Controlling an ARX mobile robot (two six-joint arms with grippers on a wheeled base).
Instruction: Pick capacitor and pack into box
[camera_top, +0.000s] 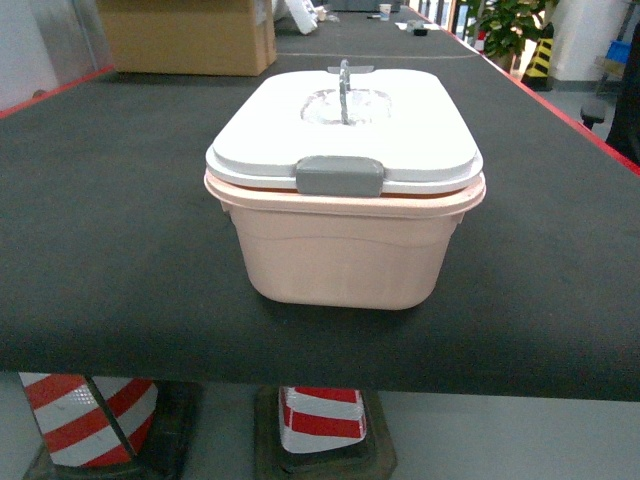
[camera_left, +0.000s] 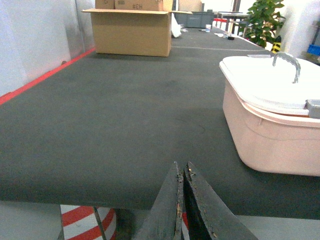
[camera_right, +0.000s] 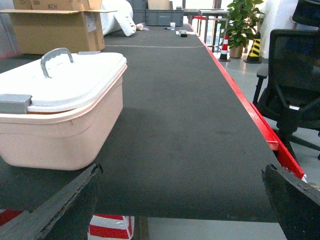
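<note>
Pale peach-pink rectangular plastic box (camera_top: 345, 250), white lid (camera_top: 400, 130) clipped on, bench (camera_top: 100, 250) centre. Likely light, stiff, slick; take grey handle (camera_top: 344, 88) at 12 o'clock. Left hand (camera_left: 181, 172) closed, empty; right hand (camera_right: 180, 172) spread wide. No capacitor visible.

Little can be read. The brown cardboard carton (camera_left: 134, 31) at the far left of the bench (camera_left: 115, 125) bears small dark printed characters on a box standing in it, too blurred to make out. A white label on the carton's side flap in the right wrist view is likewise illegible.
</note>
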